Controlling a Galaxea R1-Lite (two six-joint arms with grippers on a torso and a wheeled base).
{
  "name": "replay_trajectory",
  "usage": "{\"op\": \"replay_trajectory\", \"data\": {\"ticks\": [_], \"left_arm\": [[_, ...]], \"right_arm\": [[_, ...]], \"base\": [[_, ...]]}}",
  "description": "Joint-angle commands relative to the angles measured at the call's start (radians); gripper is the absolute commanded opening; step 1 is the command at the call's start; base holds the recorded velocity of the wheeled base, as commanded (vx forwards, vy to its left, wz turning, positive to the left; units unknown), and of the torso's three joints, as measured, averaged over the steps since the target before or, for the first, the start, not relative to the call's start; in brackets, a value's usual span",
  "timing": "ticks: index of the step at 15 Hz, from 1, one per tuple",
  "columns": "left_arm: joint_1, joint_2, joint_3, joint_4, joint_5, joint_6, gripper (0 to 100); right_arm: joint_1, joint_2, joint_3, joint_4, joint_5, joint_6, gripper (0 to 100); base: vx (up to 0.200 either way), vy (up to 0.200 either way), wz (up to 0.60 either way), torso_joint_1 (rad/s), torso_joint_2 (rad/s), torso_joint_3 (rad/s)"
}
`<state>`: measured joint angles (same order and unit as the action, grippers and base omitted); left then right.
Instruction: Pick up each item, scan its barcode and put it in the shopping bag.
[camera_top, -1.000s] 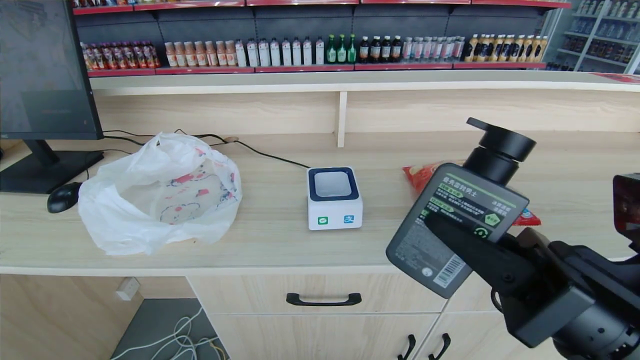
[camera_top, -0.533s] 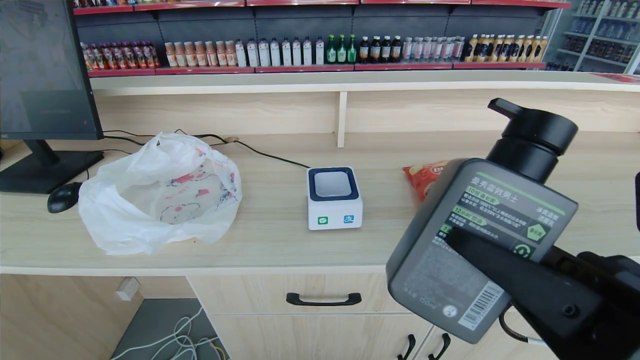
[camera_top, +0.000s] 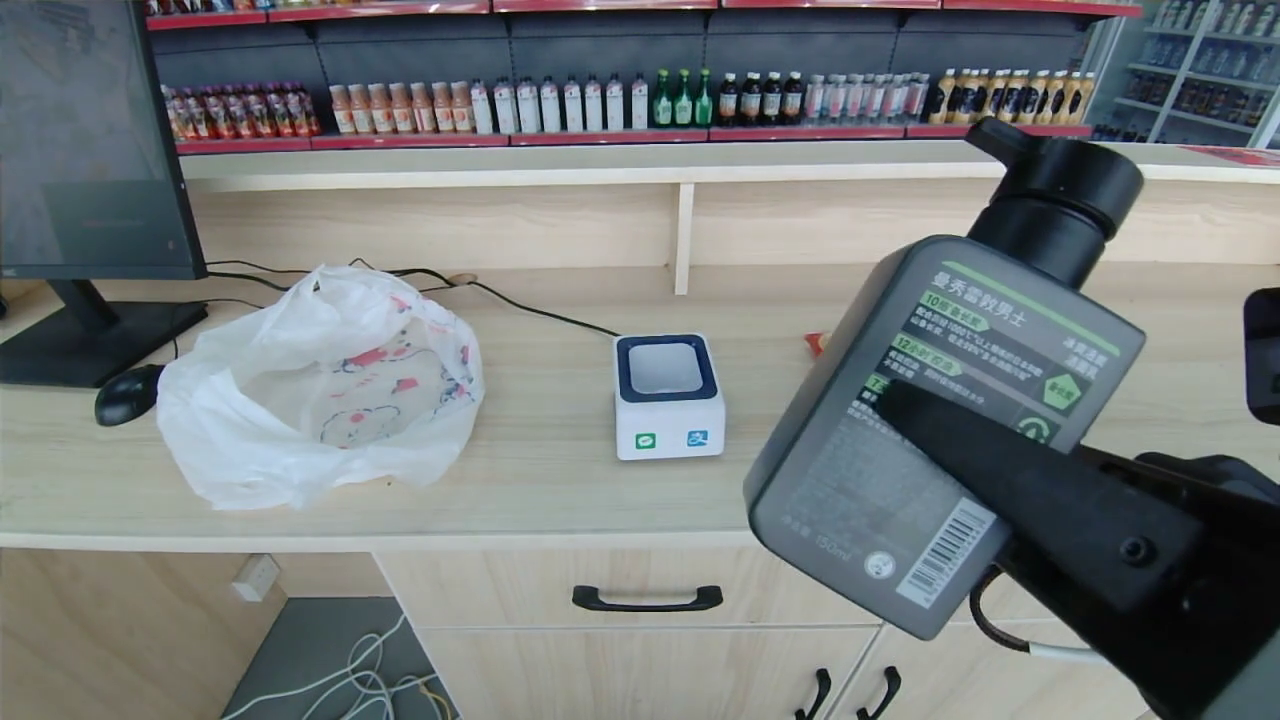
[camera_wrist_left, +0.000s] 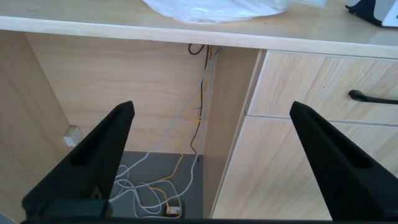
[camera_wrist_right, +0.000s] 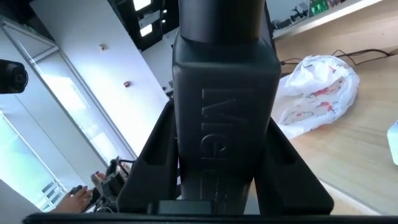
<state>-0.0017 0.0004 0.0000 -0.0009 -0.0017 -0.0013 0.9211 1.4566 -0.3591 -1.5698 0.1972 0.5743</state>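
Note:
My right gripper (camera_top: 960, 440) is shut on a dark grey pump bottle (camera_top: 900, 440), held up high and close to the head camera at the right, tilted with its black pump top (camera_top: 1060, 190) up and right and its barcode label (camera_top: 942, 555) facing the camera. The right wrist view looks along the same bottle (camera_wrist_right: 224, 118) gripped between the black fingers (camera_wrist_right: 152, 162). A white and blue scanner (camera_top: 668, 396) sits mid-counter. The white shopping bag (camera_top: 320, 385) lies open at the left. My left gripper (camera_wrist_left: 208, 162) is open, low in front of the cabinet below the counter edge.
A red snack packet (camera_top: 815, 345) peeks out behind the bottle. A monitor (camera_top: 85, 150) and a black mouse (camera_top: 125, 393) stand at the far left, with cables (camera_top: 530, 305) running along the counter's back. Drawers with black handles (camera_top: 647, 600) lie below.
The right gripper has lifted the bottle higher and closer to the head camera, and it now hides most of the snack packet. Bag and scanner have not moved.

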Motion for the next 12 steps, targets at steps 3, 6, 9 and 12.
{"op": "replay_trajectory", "data": {"ticks": [3, 6, 9, 12], "left_arm": [[0.000, 0.000, 0.000, -0.001, 0.000, 0.000, 100], [0.000, 0.000, 0.000, -0.001, 0.000, 0.000, 100], [0.000, 0.000, 0.000, -0.001, 0.000, 0.000, 100], [0.000, 0.000, 0.000, -0.001, 0.000, 0.000, 100]], "right_arm": [[0.070, 0.050, -0.052, -0.001, 0.001, -0.002, 0], [0.096, 0.057, -0.081, -0.001, 0.001, -0.002, 0], [0.099, 0.070, -0.098, -0.001, 0.001, -0.002, 0], [0.116, 0.068, -0.106, -0.001, 0.001, -0.002, 0]], "base": [[0.000, 0.000, 0.00, 0.000, 0.00, 0.000], [0.000, 0.000, 0.00, 0.000, 0.00, 0.000], [0.000, 0.000, 0.00, 0.000, 0.00, 0.000], [0.000, 0.000, 0.00, 0.000, 0.00, 0.000]]}}
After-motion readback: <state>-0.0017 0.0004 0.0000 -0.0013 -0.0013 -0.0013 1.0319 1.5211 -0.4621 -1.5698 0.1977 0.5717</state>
